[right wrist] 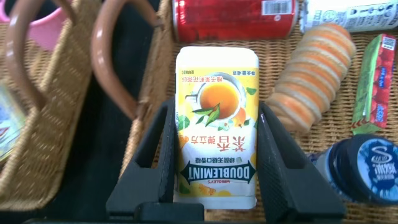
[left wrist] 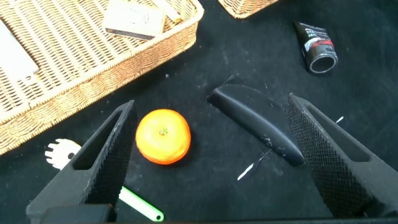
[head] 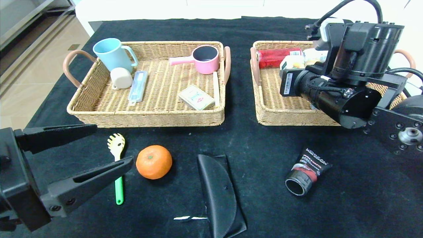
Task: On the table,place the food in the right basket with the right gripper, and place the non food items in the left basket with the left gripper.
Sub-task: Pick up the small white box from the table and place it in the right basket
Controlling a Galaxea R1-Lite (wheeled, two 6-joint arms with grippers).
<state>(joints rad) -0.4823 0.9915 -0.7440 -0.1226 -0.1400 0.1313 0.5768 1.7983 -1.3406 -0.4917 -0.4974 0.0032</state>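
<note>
Food sorting is partway through, as I read it. My right claw (right wrist: 214,177) hangs over the right basket (head: 264,109), clamped on a small white carton (right wrist: 216,124) with an orange picture, so that piece is over its target but not yet let go. A red can (right wrist: 233,17), a striped bun (right wrist: 314,74), a green-and-red packet (right wrist: 372,81) and a blue bottle cap (right wrist: 364,168) already lie in that basket.

Still out on the table (head: 347,205) is one food item, the orange (head: 154,162), which I judge goes to the right basket after the carton.

Three non-food things are left on the cloth: the pasta fork (head: 116,145) beside the orange, the black case (head: 216,191) and the black tube (head: 305,172). My left claw (head: 109,145) hovers spread wide and empty, well above the fork and orange. The left basket (head: 145,117) already holds a blue mug (head: 110,54), a pink pot (head: 205,59) and a few small items.
</note>
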